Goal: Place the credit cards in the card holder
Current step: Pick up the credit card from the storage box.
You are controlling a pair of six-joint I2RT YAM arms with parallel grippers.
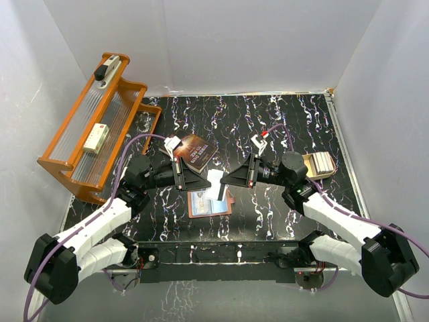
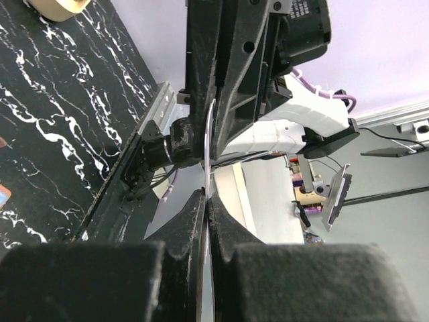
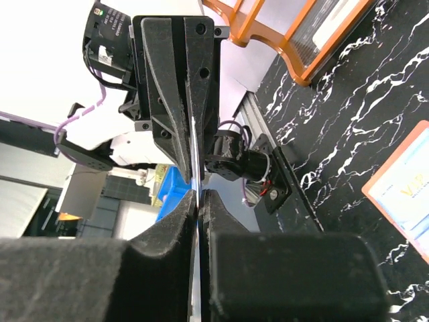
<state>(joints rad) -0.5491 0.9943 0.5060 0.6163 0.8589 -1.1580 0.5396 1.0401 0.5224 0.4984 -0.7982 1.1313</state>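
Marbled table [image 1: 281, 221], card [image 1: 214, 178] pinched, left fingers [image 1: 198, 182], right fingers [image 1: 234, 177]

Arms: white moulded link shells on left arm [image 1: 100, 225] and right arm [image 1: 335, 221], black joint housings at the elbows and bases. Purple cable [image 1: 127, 151] loops along each arm. Left hand [image 1: 204, 180] and right hand [image 1: 231, 178]: matte black, wedge-shaped fingers [image 3: 175, 100] tapering to thin tips, with recessed screw holes in the side plates.
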